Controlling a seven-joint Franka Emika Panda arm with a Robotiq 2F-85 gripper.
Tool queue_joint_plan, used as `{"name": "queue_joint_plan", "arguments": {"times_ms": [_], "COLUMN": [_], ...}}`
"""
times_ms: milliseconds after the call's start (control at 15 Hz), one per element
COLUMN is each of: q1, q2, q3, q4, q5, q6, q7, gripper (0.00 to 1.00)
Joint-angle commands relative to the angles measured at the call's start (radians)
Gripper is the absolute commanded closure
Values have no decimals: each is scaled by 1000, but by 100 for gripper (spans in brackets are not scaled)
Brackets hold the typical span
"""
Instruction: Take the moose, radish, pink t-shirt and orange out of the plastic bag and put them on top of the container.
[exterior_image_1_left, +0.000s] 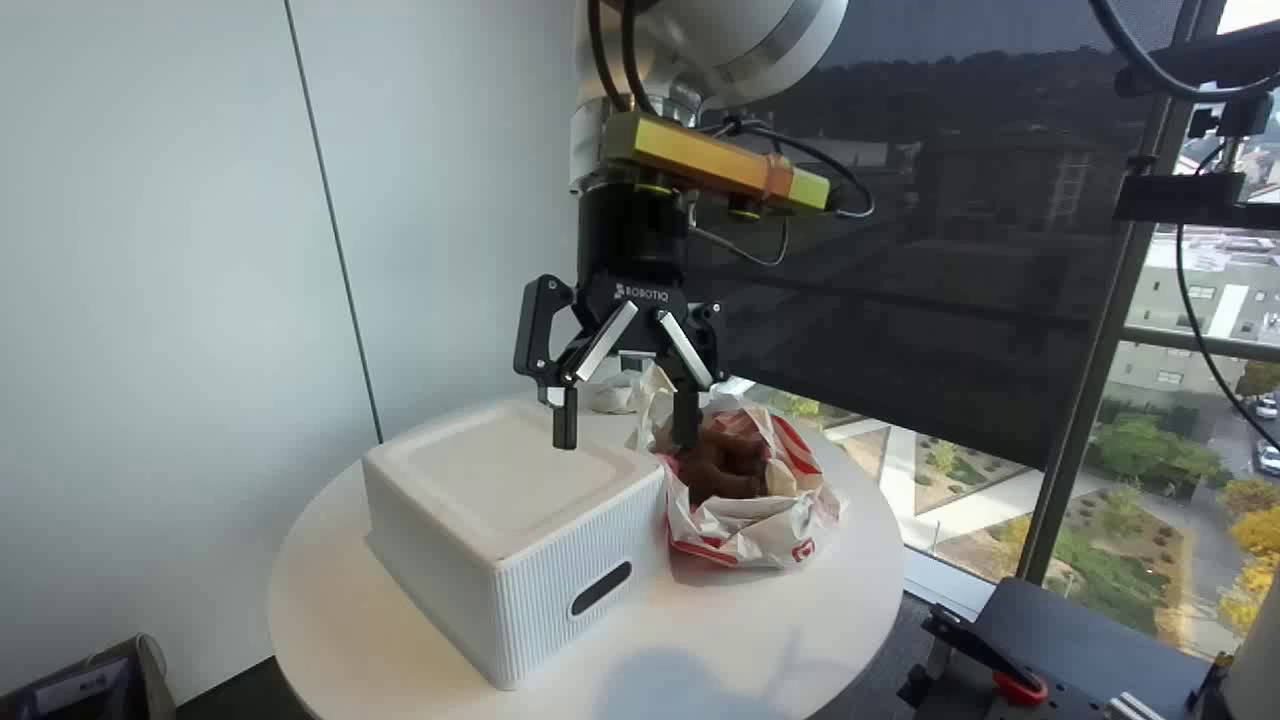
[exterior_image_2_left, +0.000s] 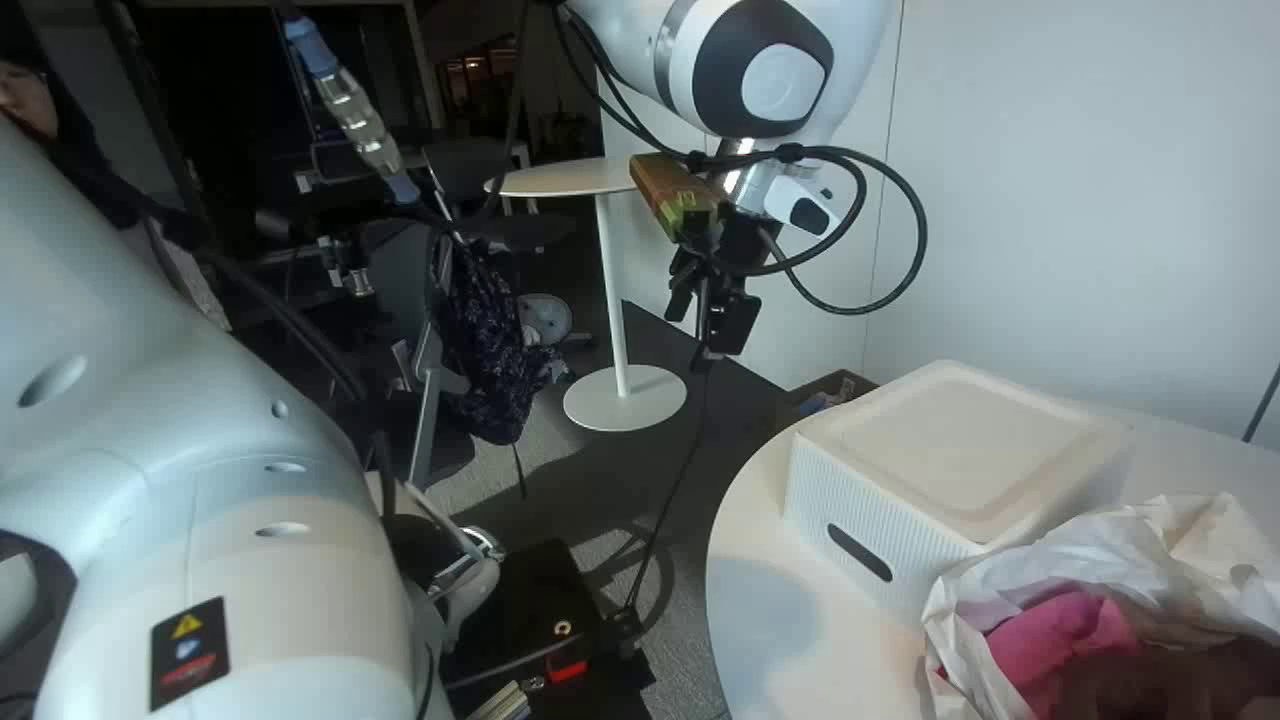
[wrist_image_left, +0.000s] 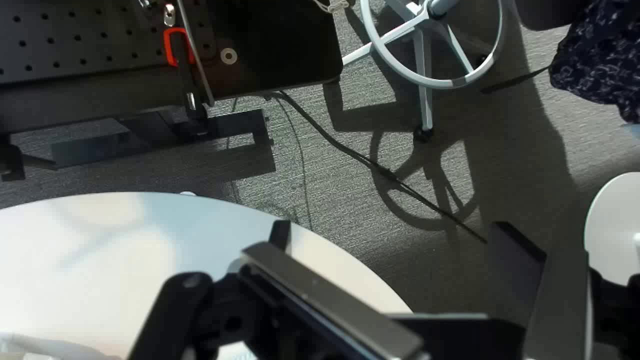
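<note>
Aloft, the claw (exterior_image_1_left: 625, 430) hangs spread, well away from the plastic bag (exterior_image_1_left: 748, 538) lower down.
Inside, the likely moose (exterior_image_1_left: 718, 470) and pink t-shirt (exterior_image_2_left: 1058, 642) look soft, light; pinch mid-body or fold.

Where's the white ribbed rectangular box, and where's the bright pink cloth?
White ribbed rectangular box (exterior_image_1_left: 515, 478), in an exterior view: its flat top.
Bright pink cloth (exterior_image_2_left: 1058, 636), in an exterior view: its exposed middle.

The fingers (wrist_image_left: 517, 267) stand wide apart against a white table (wrist_image_left: 200, 240) and grey carpet (wrist_image_left: 340, 200).
</note>
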Motion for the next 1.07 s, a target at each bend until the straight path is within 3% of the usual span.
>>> {"name": "queue_joint_plan", "arguments": {"times_ms": [0, 667, 1000], "q1": [-11, -11, -70], "q2": [-1, -2, 167], "q3": [10, 10, -12], "q4": [5, 13, 29], "q5": [2, 2, -41], "q6": [-4, -4, 126], "q7": [-2, -2, 30], "gripper": [0, 0, 0]}}
